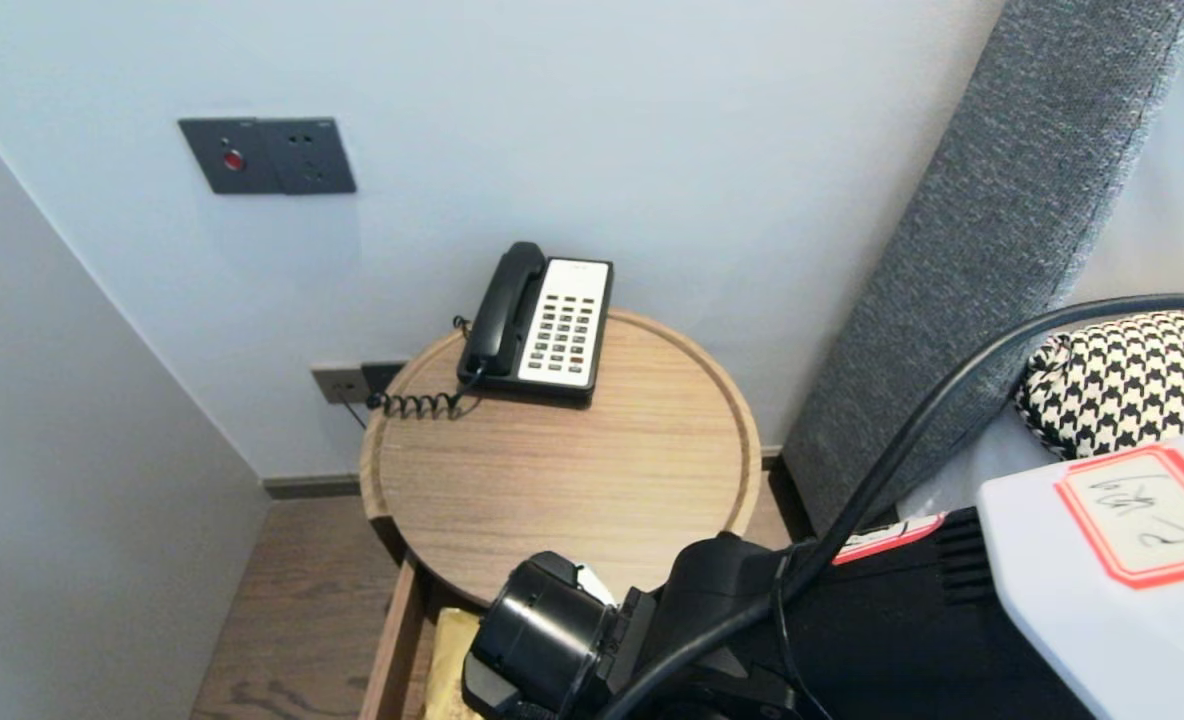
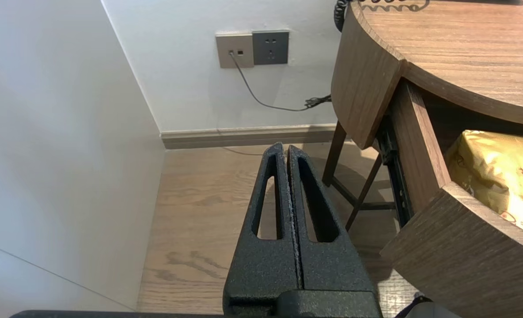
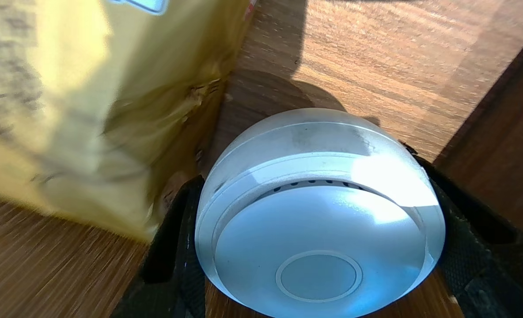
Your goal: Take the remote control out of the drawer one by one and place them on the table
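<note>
R gripper (image 3: 316, 198) sits down in the open drawer (image 3: 376, 53), jaws wide, clamping a white domed gadget (image 3: 319, 238) on both sides. Gold packet (image 3: 89, 110) just beside it, drawer side close opposite. L gripper (image 2: 286, 152) pressed closed, empty, over floor (image 2: 199, 221) beside table (image 2: 464, 44).

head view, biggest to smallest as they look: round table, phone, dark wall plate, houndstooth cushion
1. round light-wood table
2. black-and-white houndstooth cushion and black desk phone with white keypad: look alike; cushion is nearer and cut off, so unranked
3. dark grey wall switch plate
</note>
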